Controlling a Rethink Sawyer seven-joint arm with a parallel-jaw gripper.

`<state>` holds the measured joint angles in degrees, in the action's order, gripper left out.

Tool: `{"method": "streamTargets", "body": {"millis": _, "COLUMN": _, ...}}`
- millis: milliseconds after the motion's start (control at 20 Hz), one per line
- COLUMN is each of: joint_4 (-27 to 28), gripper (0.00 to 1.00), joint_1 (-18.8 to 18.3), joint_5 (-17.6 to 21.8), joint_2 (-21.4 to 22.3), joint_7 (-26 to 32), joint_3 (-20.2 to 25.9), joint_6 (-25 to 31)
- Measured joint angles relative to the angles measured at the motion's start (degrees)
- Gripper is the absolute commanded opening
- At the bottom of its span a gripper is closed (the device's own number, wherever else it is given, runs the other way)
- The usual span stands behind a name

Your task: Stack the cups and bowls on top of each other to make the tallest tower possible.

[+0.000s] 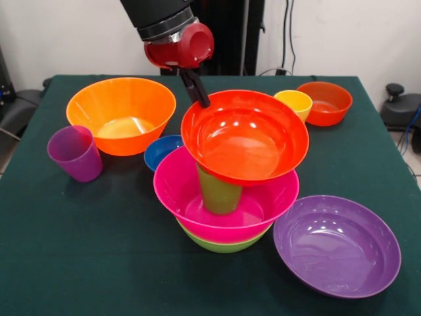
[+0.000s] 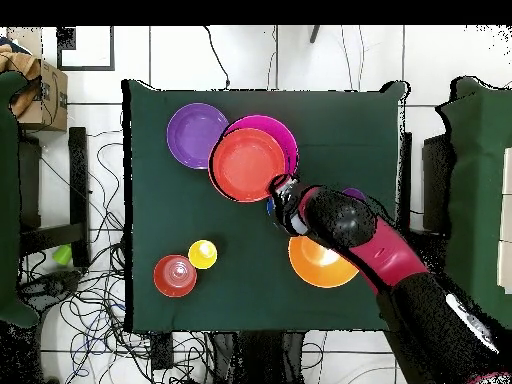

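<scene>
Front view, glossy round red-orange bowl tilted on tapered green cup, gripper at rim.

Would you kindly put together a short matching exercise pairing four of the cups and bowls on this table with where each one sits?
Things:
1. green cup
2. yellow cup
3. purple cup
4. purple bowl

Places:
A. alone on the cloth, beside the large orange bowl
B. on the cloth next to the small red-orange bowl
C. standing in the pink bowl, under the big red-orange bowl
D. on the cloth beside the tower, empty

Pairs: 1-C, 2-B, 3-A, 4-D
</scene>
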<state>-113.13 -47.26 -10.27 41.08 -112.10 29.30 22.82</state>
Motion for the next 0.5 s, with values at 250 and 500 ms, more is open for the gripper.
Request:
{"method": "streamTargets", "body": {"millis": 250, "joint_4": 1.41, "gripper": 0.00, "joint_1": 0.00, "joint_5": 0.90, "joint_2": -1.64, "joint_7": 0.00, "joint_3": 0.00, "joint_6": 0.00}}
{"method": "streamTargets", "body": {"millis": 500, "joint_4": 3.25, "gripper": 0.00, "joint_1": -0.02, "joint_5": 1.54, "joint_2": -2.88, "joint_7": 0.00, "joint_3": -0.01, "joint_6": 0.02}}
